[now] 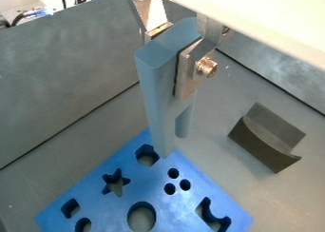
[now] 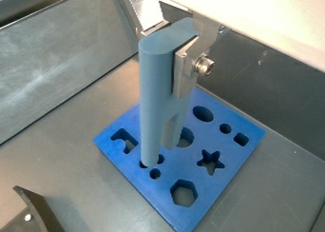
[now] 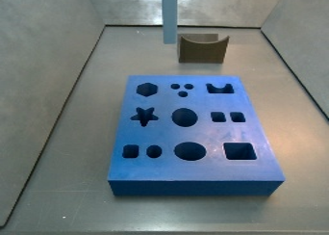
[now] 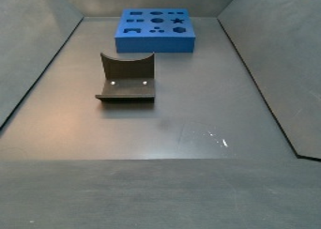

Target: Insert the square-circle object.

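- Filling both wrist views, nearest the lens, the piece (image 1: 168, 84) is hanging upright in the tool (image 1: 185, 67), its lower end hovering over the board (image 1: 95, 203), seemingly near the cluster of three small round holes.
- Silver fingers (image 1: 191, 65) are clamping its flat upper bar from the sides, so the tool is clenched on the piece.
- Judging by its look, the piece is rigid, light and smooth; gripping it high on the flat bar is leaving the pegs free, but a long lever below the grip could be swinging or slipping if a peg catches a hole edge.
- In a side view the piece (image 3: 168, 15) is showing only as a pale strip cut off by the frame, above the board (image 3: 193, 176); the tool is out of shot there.
- Peg tips are hard to make out, so whether they are touching the board is unclear.
- Standing apart on the surface (image 4: 189, 129) is the dark fixture (image 4: 127, 78).
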